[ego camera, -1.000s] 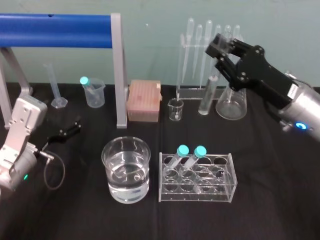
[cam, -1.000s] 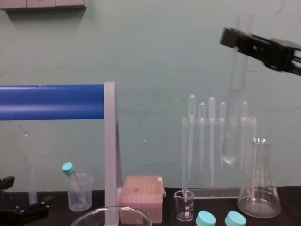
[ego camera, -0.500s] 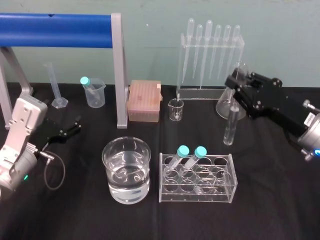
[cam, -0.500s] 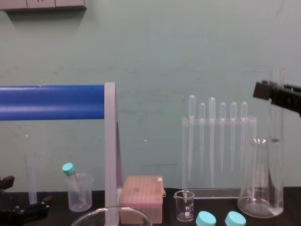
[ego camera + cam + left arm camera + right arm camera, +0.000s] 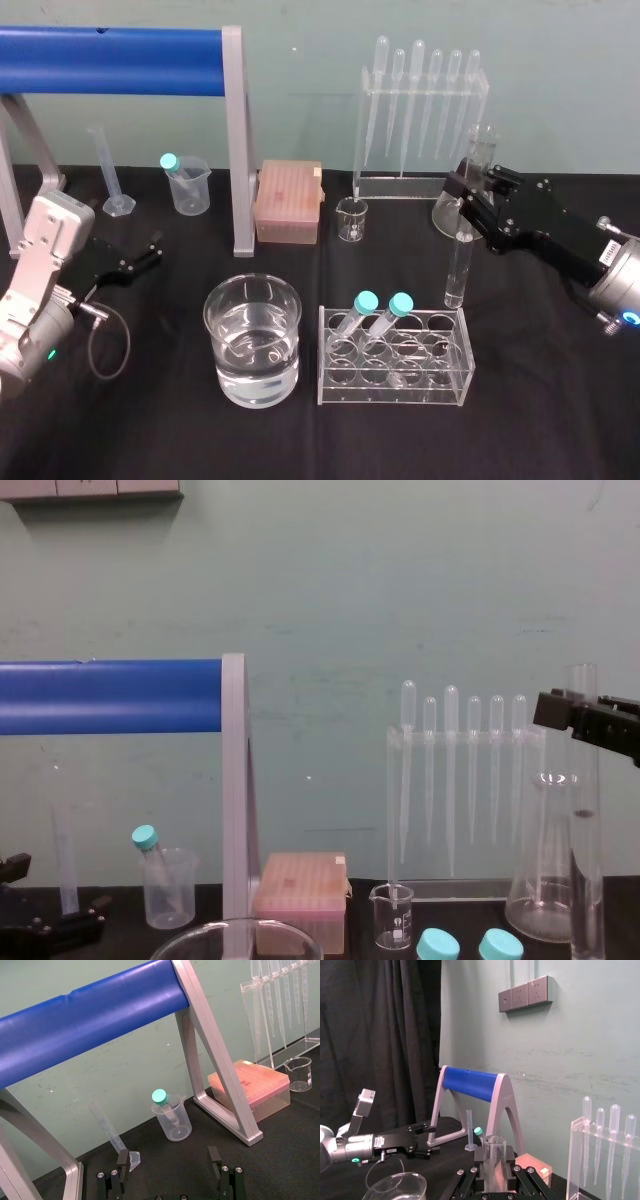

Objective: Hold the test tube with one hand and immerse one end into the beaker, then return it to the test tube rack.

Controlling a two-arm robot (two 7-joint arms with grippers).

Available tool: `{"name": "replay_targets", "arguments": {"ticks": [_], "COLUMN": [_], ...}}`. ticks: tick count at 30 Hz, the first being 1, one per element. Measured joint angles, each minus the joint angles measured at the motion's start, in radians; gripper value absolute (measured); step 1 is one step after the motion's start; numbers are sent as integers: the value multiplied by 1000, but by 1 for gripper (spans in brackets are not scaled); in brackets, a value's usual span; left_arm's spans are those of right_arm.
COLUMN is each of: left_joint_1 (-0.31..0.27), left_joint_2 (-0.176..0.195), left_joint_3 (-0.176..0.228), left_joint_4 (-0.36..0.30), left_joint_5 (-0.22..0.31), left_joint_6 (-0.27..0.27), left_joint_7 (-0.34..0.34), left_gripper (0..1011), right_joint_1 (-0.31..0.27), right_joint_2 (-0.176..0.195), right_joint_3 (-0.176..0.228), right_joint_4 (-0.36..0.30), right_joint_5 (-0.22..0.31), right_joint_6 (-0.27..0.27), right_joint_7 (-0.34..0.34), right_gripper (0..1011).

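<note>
My right gripper (image 5: 468,197) is shut on the test tube (image 5: 457,270), a long clear uncapped tube held near its upper part and almost upright. Its lower end hangs just behind the right rear corner of the clear test tube rack (image 5: 440,360); I cannot tell if it touches. The chest view shows the test tube (image 5: 584,820) below the right gripper (image 5: 560,712), and the right wrist view shows its rim (image 5: 493,1152) between the fingers. The wide beaker (image 5: 252,335) of water stands left of the rack. At the left table edge rests my left gripper (image 5: 169,1167), open and holding nothing.
Two teal-capped tubes (image 5: 365,302) lean in the rack. Behind stand a pipette stand (image 5: 420,110), a conical flask (image 5: 448,212), a small beaker (image 5: 351,220) and a pink tip box (image 5: 289,203). A blue-barred frame (image 5: 232,140), a plastic beaker (image 5: 188,185) and a graduated cylinder (image 5: 108,170) stand at left.
My right gripper has carried the test tube down from high in front of the pipette stand toward me; its lower end now hangs by the rack's right rear corner. The left arm stayed still.
</note>
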Motion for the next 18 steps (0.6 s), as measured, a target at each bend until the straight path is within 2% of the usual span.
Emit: {"name": "replay_targets", "arguments": {"ticks": [18], "left_joint_1": [0], "left_joint_2": [0], "left_joint_3": [0], "left_joint_4": [0], "left_joint_5": [0], "left_joint_6": [0], "left_joint_7": [0], "left_gripper": [1000], "right_joint_1": [-6], "right_joint_2": [-7], "right_joint_3": [-20], "right_joint_4": [8], "right_joint_5": [12], "right_joint_6": [21], "right_joint_7": [10], "right_gripper": [225]}}
